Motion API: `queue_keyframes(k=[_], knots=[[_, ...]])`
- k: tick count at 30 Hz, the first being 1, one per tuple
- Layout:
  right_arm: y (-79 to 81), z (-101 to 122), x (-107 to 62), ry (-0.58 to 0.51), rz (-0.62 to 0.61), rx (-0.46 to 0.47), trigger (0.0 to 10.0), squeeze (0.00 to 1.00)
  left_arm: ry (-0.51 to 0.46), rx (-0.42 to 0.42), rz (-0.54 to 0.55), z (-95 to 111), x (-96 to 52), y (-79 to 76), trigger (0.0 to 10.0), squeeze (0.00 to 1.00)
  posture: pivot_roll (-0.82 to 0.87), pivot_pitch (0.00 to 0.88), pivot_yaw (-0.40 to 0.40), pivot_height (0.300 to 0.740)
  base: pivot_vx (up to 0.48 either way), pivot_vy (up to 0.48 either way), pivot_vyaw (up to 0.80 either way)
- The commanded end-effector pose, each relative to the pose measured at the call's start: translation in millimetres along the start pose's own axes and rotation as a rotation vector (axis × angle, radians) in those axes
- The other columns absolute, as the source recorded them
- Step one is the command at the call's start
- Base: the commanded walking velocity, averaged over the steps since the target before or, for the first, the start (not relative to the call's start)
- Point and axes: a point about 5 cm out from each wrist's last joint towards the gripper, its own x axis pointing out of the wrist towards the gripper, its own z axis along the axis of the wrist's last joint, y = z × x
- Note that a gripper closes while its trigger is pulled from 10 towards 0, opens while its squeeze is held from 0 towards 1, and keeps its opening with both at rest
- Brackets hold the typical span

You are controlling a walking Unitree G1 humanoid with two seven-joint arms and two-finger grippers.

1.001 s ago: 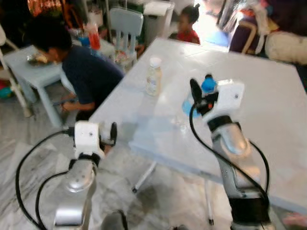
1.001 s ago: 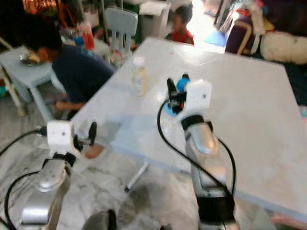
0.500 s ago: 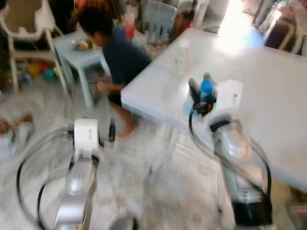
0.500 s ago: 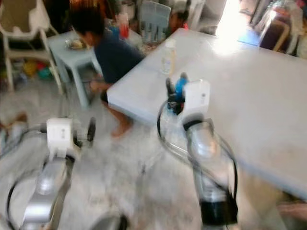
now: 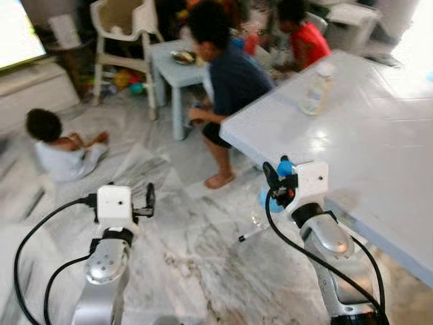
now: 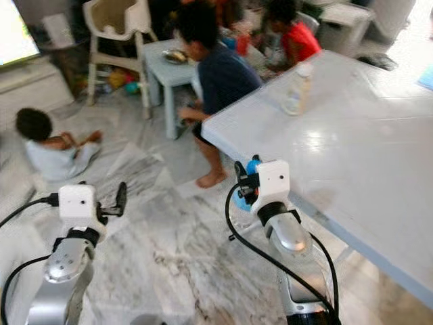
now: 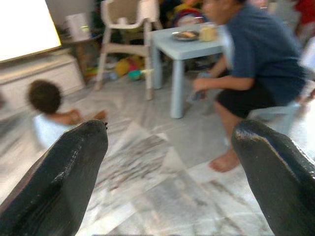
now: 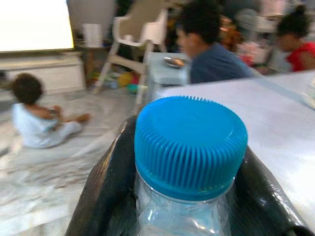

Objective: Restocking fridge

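Observation:
My right gripper is shut on a clear water bottle with a blue cap, held upright over the marble floor just off the corner of the white table. In the right wrist view the black fingers press on both sides of the bottle's neck. A second bottle, pale with a white cap, stands on the table near its far edge. My left gripper is raised at the lower left, open and holding nothing, with its two fingers wide apart over the floor.
A person in a dark blue shirt sits at a small pale blue table close to the white table's corner. A child sits on the floor at the left. Another child in red is behind. A high chair and a low white cabinet stand further back.
The whole view has swung to the left, so the white table now lies to the right and more floor shows. The right gripper has come down a little and still holds the bottle.

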Motion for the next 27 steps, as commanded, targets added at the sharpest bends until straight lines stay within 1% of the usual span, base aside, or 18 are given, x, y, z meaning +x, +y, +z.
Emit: queue_keyframes(k=[1, 10, 20, 23, 27], knots=[[4.5, 9.2, 1.1, -0.049, 0.022, -0.012, 10.0, 0.00, -0.015, 0.013, -0.002, 2.0, 2.7, -1.4, 10.0, 0.00, 0.08, 0.000, -0.049, 0.740, 0.000, 0.000, 0.80], [3.2, 8.2, 5.0, -0.054, 0.036, -0.041, 10.0, 0.00, -0.039, 0.013, 0.005, 5.8, 9.5, -1.9, 10.0, 0.00, 0.08, 0.000, -0.055, 0.740, 0.000, 0.000, 0.80], [7.0, 12.3, 7.7, -0.084, 0.061, -0.068, 10.0, 0.00, -0.048, 0.018, 0.009, 5.0, 10.2, -3.0, 10.0, 0.00, 0.08, 0.000, -0.057, 0.740, 0.000, 0.000, 0.80], [5.4, 7.9, 7.2, -0.074, 0.055, -0.070, 10.0, 0.00, -0.050, 0.023, 0.021, 4.4, 11.8, -2.1, 10.0, 0.00, 0.08, 0.000, -0.056, 0.740, 0.000, 0.000, 0.80], [2.0, 9.2, 10.0, -0.083, 0.042, -0.081, 10.0, 0.00, -0.068, 0.029, 0.037, 8.4, 15.8, 0.6, 10.0, 0.00, 0.08, 0.000, -0.053, 0.740, 0.000, 0.000, 0.80]])
